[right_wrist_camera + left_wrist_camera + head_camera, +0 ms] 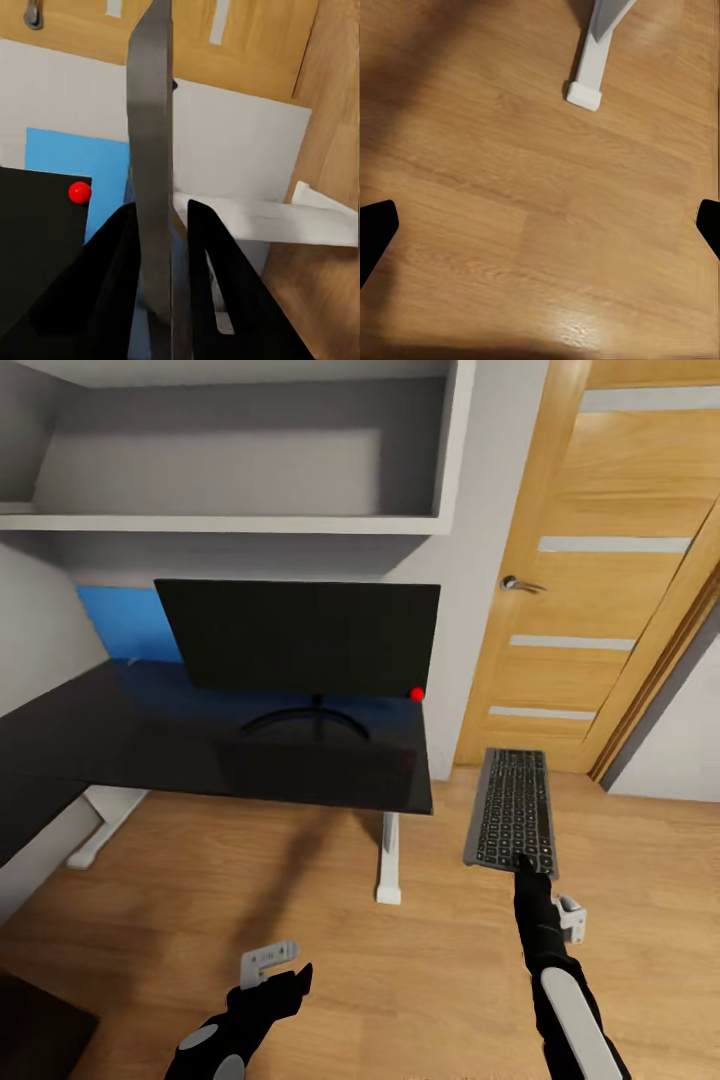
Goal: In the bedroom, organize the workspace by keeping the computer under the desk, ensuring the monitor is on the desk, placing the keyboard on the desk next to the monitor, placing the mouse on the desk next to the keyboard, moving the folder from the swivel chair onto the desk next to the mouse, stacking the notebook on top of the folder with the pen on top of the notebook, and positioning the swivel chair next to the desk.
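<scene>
Carrying the keyboard across to the bench is the step in hand, and it looks to be going well so far: the right gripper has its jaws pinching the keyboard's near short edge, and the board hangs in the air over the wood floor, to the right of the bench's corner and in front of the wooden door. In the right wrist view the keyboard shows edge-on as a thin grey slab between the two dark fingers, so the hold is on one end only. To do this well, I would keep the wrist level so the unsupported far end does not sag or swing, move it left over the glossy top, and lower it flat in front of the monitor, clear of its curved stand.

Its long axis runs away from the robot, the far short end pointing toward the door and wall, keys facing up. A quarter turn would be needed for it to lie parallel to the screen.

The left gripper hangs low over the floor near a white bench leg, jaws spread and holding nothing.
</scene>
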